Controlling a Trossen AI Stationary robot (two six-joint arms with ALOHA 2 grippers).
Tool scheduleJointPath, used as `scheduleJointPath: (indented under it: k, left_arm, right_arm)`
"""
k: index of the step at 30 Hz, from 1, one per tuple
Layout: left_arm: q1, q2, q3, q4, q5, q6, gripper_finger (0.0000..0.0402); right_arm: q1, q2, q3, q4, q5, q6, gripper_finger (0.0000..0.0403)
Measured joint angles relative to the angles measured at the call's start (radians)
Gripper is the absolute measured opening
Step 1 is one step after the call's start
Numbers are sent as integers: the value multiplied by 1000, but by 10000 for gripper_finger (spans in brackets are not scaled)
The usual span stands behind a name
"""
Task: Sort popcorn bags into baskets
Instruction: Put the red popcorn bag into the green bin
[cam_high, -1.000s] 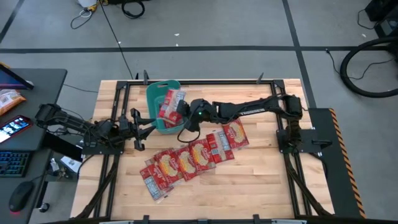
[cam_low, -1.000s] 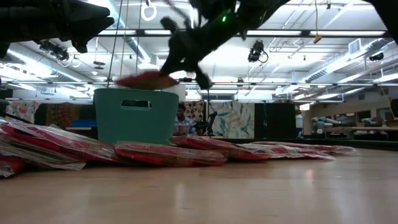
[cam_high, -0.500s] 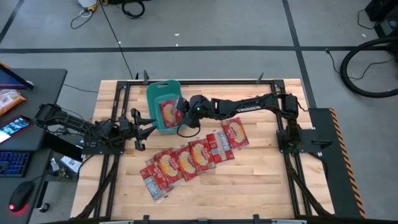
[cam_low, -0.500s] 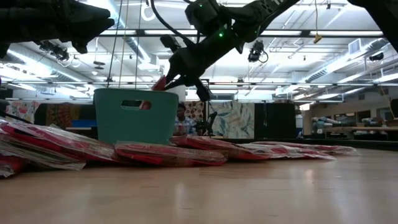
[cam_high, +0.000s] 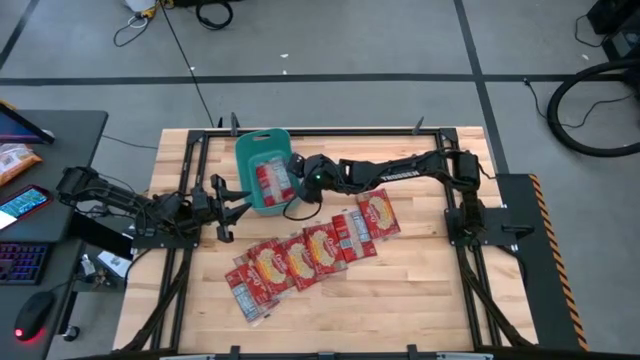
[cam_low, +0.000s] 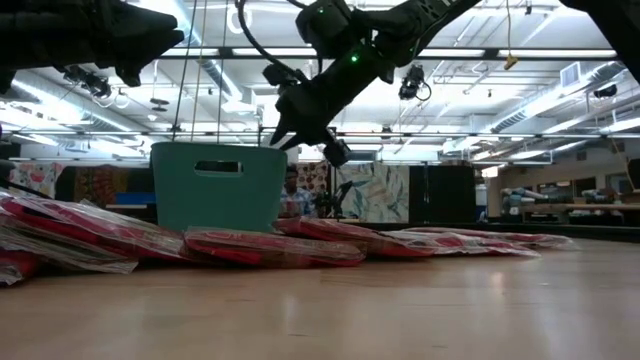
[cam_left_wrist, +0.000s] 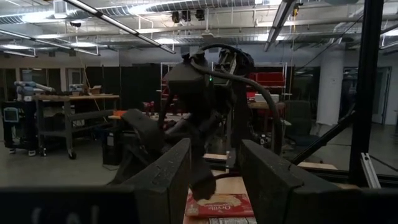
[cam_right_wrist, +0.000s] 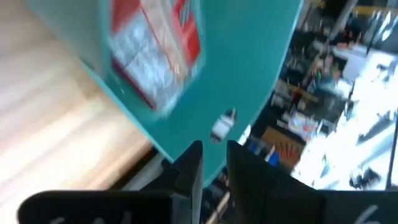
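One flat red popcorn packet (cam_high: 268, 178) with the whitish printed panel and pale edges lies inside the teal plastic tub (cam_high: 250, 150), flat on its floor, and the right wrist view shows it there too, loose in the teal (cam_right_wrist: 155, 50). That reads as a drop-off just made: nothing is between the fingers of the right tool (cam_high: 293, 172), which hangs at the tub's rim on the side facing the right arm, its fingers only narrowly apart (cam_right_wrist: 214, 165). From the low view the right tool (cam_low: 305, 135) sits above and just beside the tub wall (cam_low: 218, 195).

Outside the tub, the rest of the red packets (cam_high: 305, 255) lie in an overlapping diagonal row across the wooden worktop (cam_high: 420, 300), from the near left corner up toward the right arm's side. They look slick and glossy, edges stacked on one another, so I'd judge a single one could drag its neighbour along.

Next move, as I read it: lift clear of the rim, swing to the closest packet (cam_high: 378, 215) at the row's end, open wider and pinch one exposed edge.

The left tool (cam_high: 240, 195) waits beside the tub near the worktop's left edge, fingers spread with nothing in them (cam_left_wrist: 177, 177).
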Motion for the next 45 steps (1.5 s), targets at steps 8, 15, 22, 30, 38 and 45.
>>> scheduleJointPath:
  k: [8,15,22,30,38,45]
  left_arm:
    - [0,0,0,-11,0,-1,144]
    - [0,0,0,-12,0,-1,144]
    - [0,0,0,-12,0,-8,144]
    - [0,0,0,-28,0,-9,144]
    - [0,0,0,-28,0,-10,144]
    - [-1,0,0,-28,0,-31,144]
  right_arm:
    - [40,-84,0,-94,24,312,77]
    - [81,-136,0,-225,178,867,77]
    - [128,-134,0,-410,260,1230,77]
    - [151,-134,0,-773,256,1641,88]
    - [178,-134,0,-946,186,1873,145]
    - [196,-133,-4,-1121,78,2012,203]
